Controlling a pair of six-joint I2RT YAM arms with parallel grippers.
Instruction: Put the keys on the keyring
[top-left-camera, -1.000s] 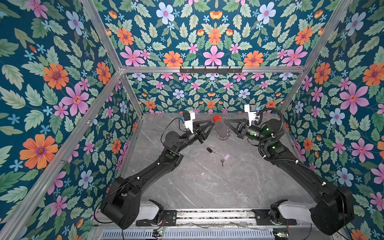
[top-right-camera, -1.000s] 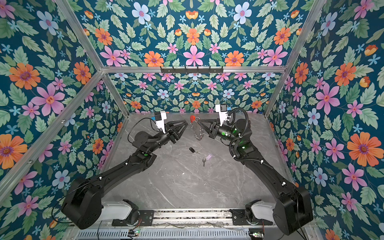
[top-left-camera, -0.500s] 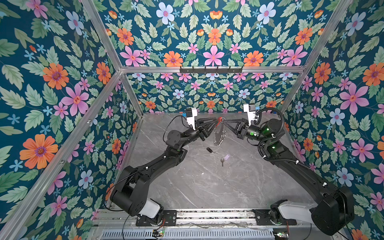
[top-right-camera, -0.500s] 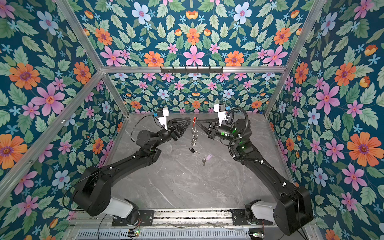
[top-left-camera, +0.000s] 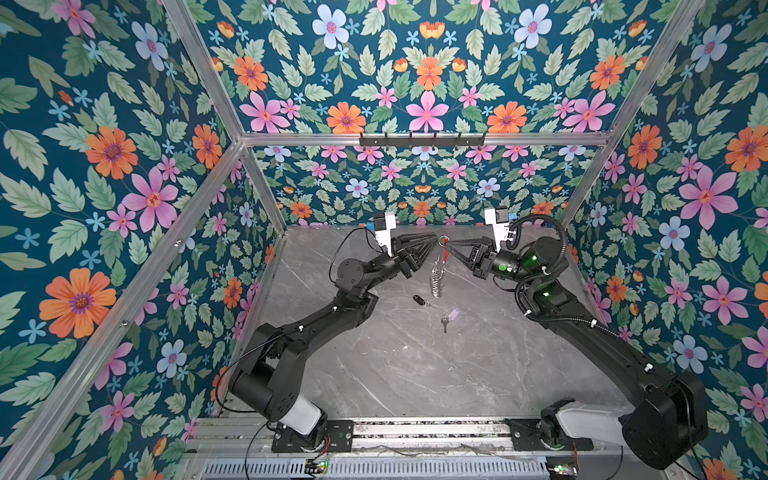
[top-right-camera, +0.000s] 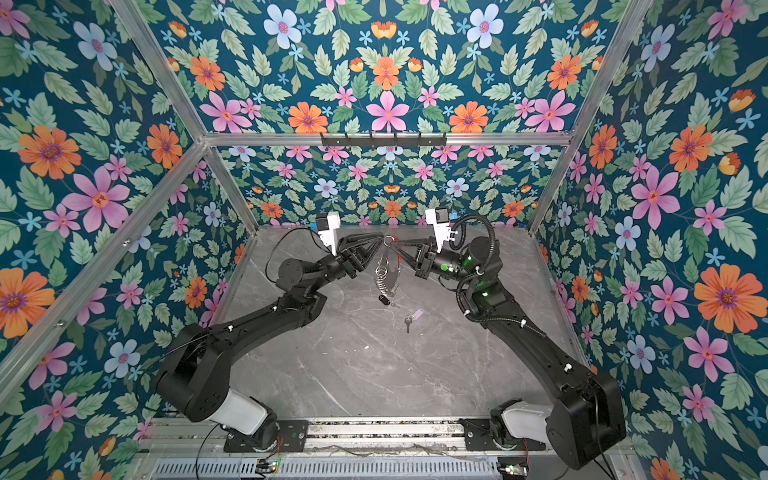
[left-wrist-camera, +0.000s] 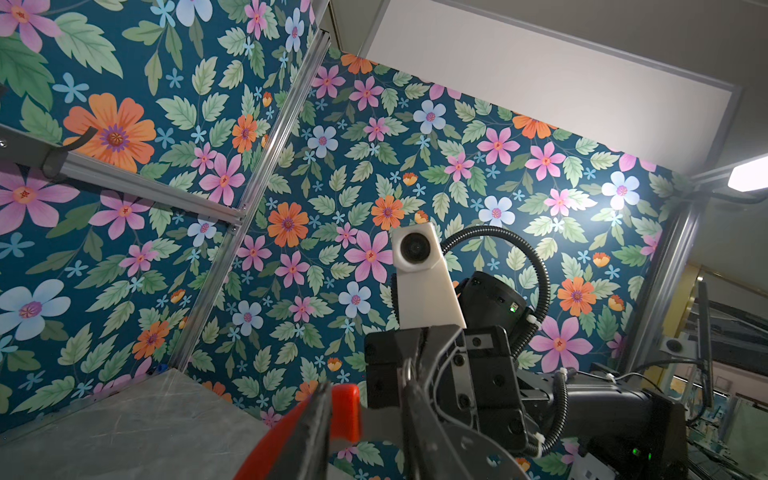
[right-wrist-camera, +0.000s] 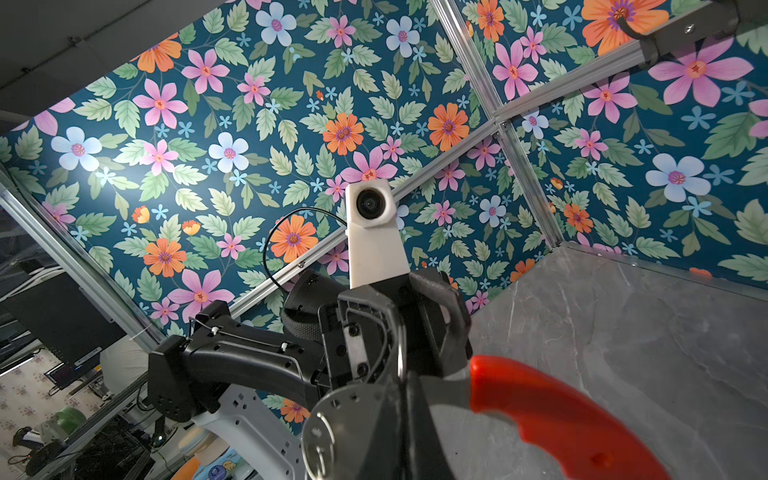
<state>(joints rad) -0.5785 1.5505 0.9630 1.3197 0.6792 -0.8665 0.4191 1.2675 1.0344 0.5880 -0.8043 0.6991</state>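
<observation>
Our right gripper (top-left-camera: 448, 245) clamps the keyring (right-wrist-camera: 552, 411); we cannot tell if the left gripper (top-left-camera: 435, 241) grips, so we close it gently.

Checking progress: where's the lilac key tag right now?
In both top views the lilac tag lies loose on the grey tabletop near mid-table, just right of the black tag and nearer the camera than the hanging keyring.

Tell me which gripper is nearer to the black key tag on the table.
Left, slightly. The left gripper and right gripper meet at the raised keyring; the black key tag lies below on the table, on the left gripper's side of it.
</observation>
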